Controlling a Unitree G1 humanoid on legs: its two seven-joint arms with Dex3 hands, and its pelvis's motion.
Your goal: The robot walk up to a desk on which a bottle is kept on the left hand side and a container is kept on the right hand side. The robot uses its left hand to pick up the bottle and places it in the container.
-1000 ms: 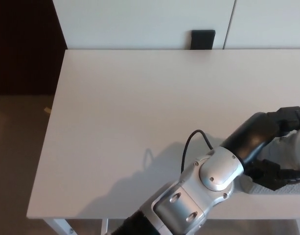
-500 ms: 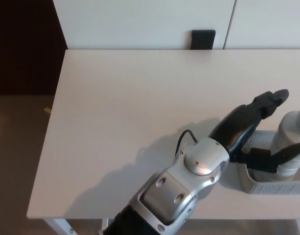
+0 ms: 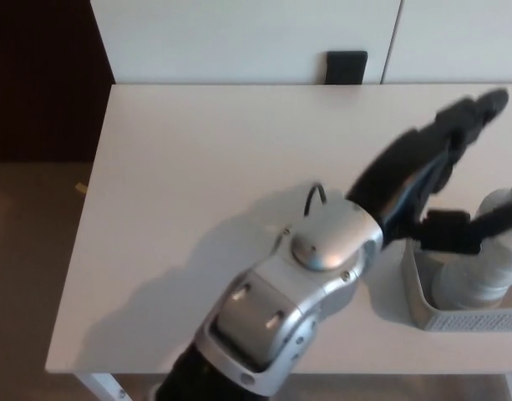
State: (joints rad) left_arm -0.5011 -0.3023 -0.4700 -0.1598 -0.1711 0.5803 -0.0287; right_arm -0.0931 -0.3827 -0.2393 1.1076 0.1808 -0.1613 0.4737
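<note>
head view, looking down on a white desk (image 3: 214,184). the robot's left arm (image 3: 297,309) comes in from the bottom edge, silver at the forearm and wrist, and reaches diagonally up and to the right across the desk. its black left hand (image 3: 435,180) is raised above the container (image 3: 423,305), fingers spread apart and holding nothing: one points toward the desk's far right edge, another juts out low, just over the bottle (image 3: 485,267).

the white bottle stands upright inside the grey container, which sits at the desk's near right corner, partly cut off by the picture's right edge. left of the container and beyond it the desk top lies bare and wide to its left and far edges. a small black object (image 3: 347,68) sits against the white wall behind the desk's far edge.

no writing or labels can be read. the right hand does not show.
</note>
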